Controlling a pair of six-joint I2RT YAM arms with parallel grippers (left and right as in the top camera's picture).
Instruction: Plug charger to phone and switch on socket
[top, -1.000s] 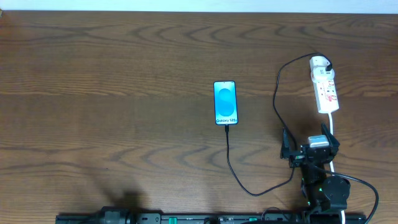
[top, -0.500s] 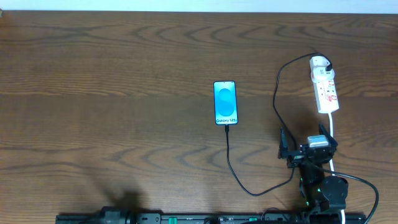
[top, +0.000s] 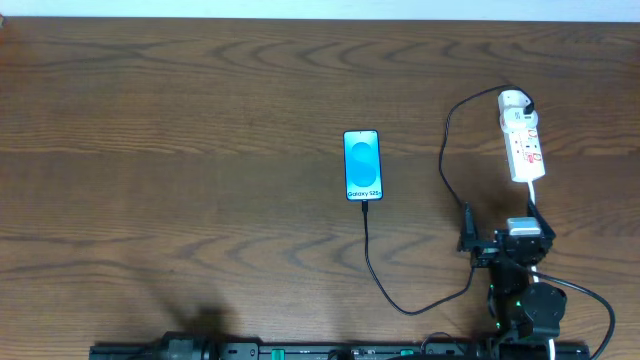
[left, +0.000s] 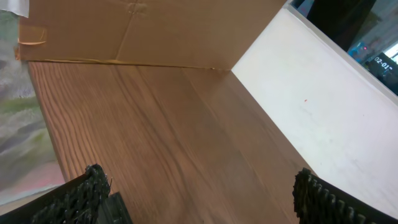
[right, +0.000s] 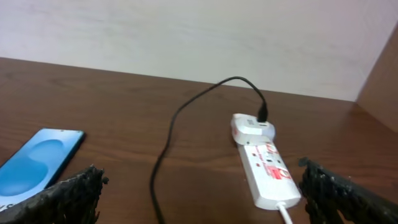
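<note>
Phone (top: 363, 165) lay face up, screen lit blue, near the middle of the table (top: 150, 150). The charger (top: 366, 235) cable met its near edge, looped right, and ran back to a white adapter (top: 513, 100) seated at the far end of the socket (top: 523, 145). Right gripper (right: 211, 199) hovered just short of the socket's near end, jaws wide apart and empty. Left gripper (left: 205, 202), jaws likewise apart, held nothing above the wood.

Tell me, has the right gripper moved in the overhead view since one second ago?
Yes. The right gripper has shifted slightly to its own right, so it now sits more directly below the socket, which has not moved.
</note>
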